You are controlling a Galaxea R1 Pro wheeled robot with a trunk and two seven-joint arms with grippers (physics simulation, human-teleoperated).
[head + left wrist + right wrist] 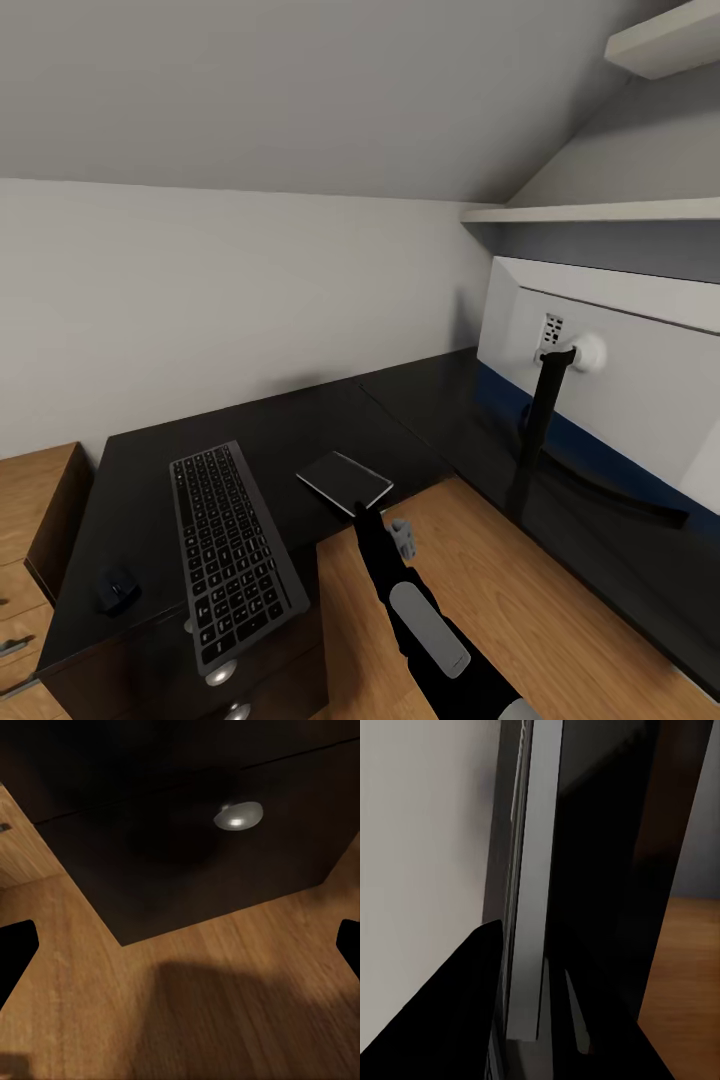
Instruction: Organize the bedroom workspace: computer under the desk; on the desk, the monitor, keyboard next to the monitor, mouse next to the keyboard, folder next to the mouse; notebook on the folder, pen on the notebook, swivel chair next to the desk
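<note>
On the glossy black desk [330,420] a keyboard [232,552] lay lengthwise along the left stretch, its near end overhanging the edge above the drawer unit [265,690] with its round silver knobs. Beside it to the left sat the small black mouse [118,590], near the desk's corner. A thin dark rectangular slab [344,480] rested at the inner corner, and the right gripper [362,512] met its near edge; whether it pinched the slab I could not tell. At the right stood the monitor [620,380], pale back facing the camera, on a slim black arm. Low down, the left gripper [180,945] hung wide apart and empty before a drawer knob [238,815]
</note>
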